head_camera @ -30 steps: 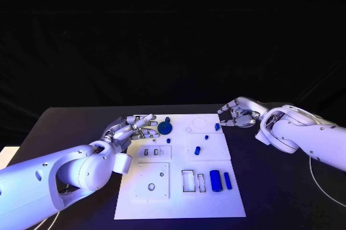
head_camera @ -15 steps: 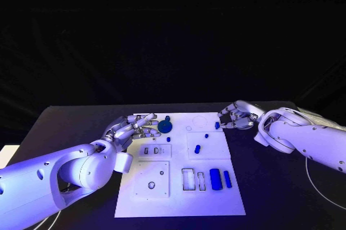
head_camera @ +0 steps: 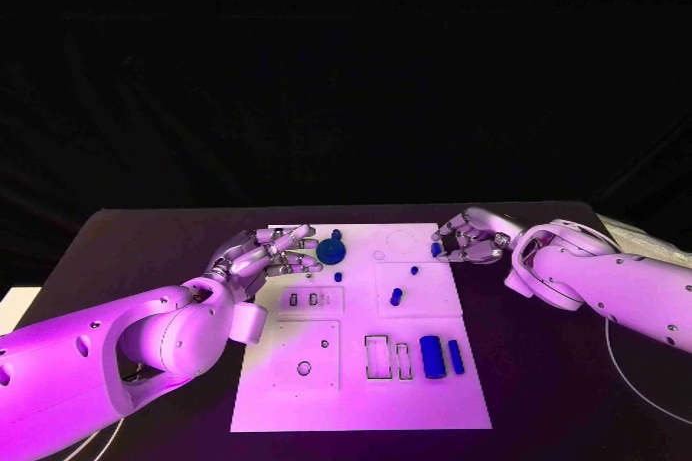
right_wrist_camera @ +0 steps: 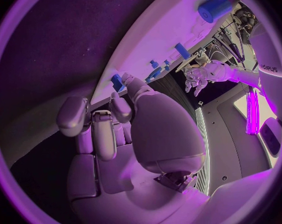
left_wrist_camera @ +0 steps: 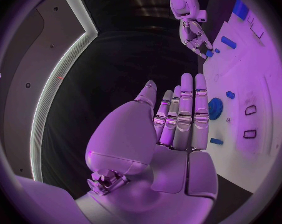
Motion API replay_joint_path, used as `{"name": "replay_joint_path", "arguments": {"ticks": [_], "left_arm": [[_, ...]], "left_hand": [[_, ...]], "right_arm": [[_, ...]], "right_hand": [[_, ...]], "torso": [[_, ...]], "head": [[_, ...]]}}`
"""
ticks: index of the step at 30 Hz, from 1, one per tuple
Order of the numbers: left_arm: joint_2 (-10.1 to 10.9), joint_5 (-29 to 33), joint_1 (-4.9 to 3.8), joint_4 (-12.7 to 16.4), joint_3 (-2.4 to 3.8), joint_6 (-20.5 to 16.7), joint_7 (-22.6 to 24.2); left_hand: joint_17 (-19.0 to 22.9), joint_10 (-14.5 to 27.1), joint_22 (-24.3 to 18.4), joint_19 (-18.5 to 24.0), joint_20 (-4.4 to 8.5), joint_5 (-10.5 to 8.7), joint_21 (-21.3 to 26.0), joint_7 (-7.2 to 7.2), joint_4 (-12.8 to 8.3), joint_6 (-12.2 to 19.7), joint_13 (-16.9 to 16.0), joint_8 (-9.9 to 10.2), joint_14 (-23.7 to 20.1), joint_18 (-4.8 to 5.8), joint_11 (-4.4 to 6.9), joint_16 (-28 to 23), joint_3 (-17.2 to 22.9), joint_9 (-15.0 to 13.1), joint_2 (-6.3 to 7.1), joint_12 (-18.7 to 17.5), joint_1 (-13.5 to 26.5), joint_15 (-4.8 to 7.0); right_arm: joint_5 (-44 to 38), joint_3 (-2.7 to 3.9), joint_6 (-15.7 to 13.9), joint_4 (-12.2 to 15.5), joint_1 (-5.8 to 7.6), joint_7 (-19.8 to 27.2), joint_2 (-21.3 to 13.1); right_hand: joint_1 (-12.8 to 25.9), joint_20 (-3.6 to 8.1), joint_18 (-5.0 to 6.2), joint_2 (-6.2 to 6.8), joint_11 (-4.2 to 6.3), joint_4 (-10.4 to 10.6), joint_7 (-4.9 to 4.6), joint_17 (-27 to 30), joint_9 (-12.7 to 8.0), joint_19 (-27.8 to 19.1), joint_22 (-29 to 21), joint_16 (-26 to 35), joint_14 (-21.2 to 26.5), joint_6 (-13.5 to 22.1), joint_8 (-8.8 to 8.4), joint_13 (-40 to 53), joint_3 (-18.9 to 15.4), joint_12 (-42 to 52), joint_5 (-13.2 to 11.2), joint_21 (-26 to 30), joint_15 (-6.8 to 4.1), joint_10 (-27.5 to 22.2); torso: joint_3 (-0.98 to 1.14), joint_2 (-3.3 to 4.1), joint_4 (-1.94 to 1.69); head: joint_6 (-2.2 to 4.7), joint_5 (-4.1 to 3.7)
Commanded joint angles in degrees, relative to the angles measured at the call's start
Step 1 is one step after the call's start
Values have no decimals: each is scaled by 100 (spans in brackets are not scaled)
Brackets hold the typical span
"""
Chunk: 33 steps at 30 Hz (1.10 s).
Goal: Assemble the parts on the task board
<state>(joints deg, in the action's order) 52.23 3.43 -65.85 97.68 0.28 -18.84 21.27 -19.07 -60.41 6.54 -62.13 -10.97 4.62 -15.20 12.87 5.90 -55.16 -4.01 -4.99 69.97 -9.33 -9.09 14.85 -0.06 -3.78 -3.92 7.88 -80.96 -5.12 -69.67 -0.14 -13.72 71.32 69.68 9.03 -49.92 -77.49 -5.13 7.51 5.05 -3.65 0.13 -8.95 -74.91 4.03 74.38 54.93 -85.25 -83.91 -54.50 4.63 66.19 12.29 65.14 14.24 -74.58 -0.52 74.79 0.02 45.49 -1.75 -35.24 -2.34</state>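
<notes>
The white task board (head_camera: 361, 381) lies in the middle of the black table. My left hand (head_camera: 274, 253) hovers at the board's far left edge with its fingers stretched out and apart, holding nothing, just beside a round blue gear (head_camera: 332, 251) (left_wrist_camera: 215, 107). My right hand (head_camera: 469, 236) (right_wrist_camera: 116, 119) is at the far right corner with its fingers partly curled. Its thumb tip lies right beside a small blue piece (head_camera: 436, 249) (right_wrist_camera: 118, 82), which sits between thumb and fingertips.
Small blue pegs (head_camera: 338, 277) (head_camera: 414, 270) (head_camera: 395, 298) stand mid-board. A thick blue cylinder (head_camera: 431, 358) and a slim blue bar (head_camera: 456, 357) lie near the front right, next to rectangular slots (head_camera: 378, 359). A pale object (head_camera: 635, 236) lies at the table's right edge.
My right hand has moved left across the board's far right corner, up to the small blue piece. The left hand has hardly moved.
</notes>
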Motion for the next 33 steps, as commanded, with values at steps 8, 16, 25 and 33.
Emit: {"name": "replay_joint_path", "arguments": {"ticks": [8,16,25,33], "left_arm": [[-9,-36,0,11,3,127,58],[-6,-36,0,4,3,128,58],[-2,-36,-1,-5,3,131,52],[-4,-36,-1,-10,3,135,50]], "left_hand": [[-9,41,-9,-1,-15,27,37,-10,-34,32,7,-4,-38,-107,15,-37,8,-6,10,0,-44,12],[-9,41,-9,-1,-15,27,37,-10,-34,32,7,-4,-38,-107,15,-37,8,-6,10,0,-44,12],[-9,41,-9,-1,-15,27,37,-10,-34,32,7,-4,-38,-107,15,-37,8,-6,10,0,-44,12],[-9,41,-9,-1,-15,27,37,-10,-34,32,7,-4,-38,-107,15,-37,8,-6,10,0,-44,12]], "right_arm": [[-65,1,192,-95,-14,67,96],[-84,1,222,-165,-15,47,152],[-101,1,210,-241,-17,13,209],[-116,2,33,-299,-19,-50,238]], "right_hand": [[-61,12,-99,-135,46,-81,55,-643,34,-10,37,-48,-431,-284,107,66,112,53,-217,-6,-55,66],[-39,40,-104,-195,90,-101,109,-669,48,7,65,-60,-438,-475,166,110,171,98,-339,-23,-91,110],[-17,64,-106,-250,123,-109,148,-686,58,16,79,-67,-442,-595,203,134,218,121,-418,-33,-118,136],[-59,112,-113,-424,175,-168,210,-717,71,38,114,-80,-449,-760,253,170,402,148,-784,-52,-164,176]], "torso": [[3,-3,-4],[6,-3,2],[11,-4,2],[10,-1,3]], "head": [[-17,24],[-27,27],[-42,-2],[-47,-8]]}}
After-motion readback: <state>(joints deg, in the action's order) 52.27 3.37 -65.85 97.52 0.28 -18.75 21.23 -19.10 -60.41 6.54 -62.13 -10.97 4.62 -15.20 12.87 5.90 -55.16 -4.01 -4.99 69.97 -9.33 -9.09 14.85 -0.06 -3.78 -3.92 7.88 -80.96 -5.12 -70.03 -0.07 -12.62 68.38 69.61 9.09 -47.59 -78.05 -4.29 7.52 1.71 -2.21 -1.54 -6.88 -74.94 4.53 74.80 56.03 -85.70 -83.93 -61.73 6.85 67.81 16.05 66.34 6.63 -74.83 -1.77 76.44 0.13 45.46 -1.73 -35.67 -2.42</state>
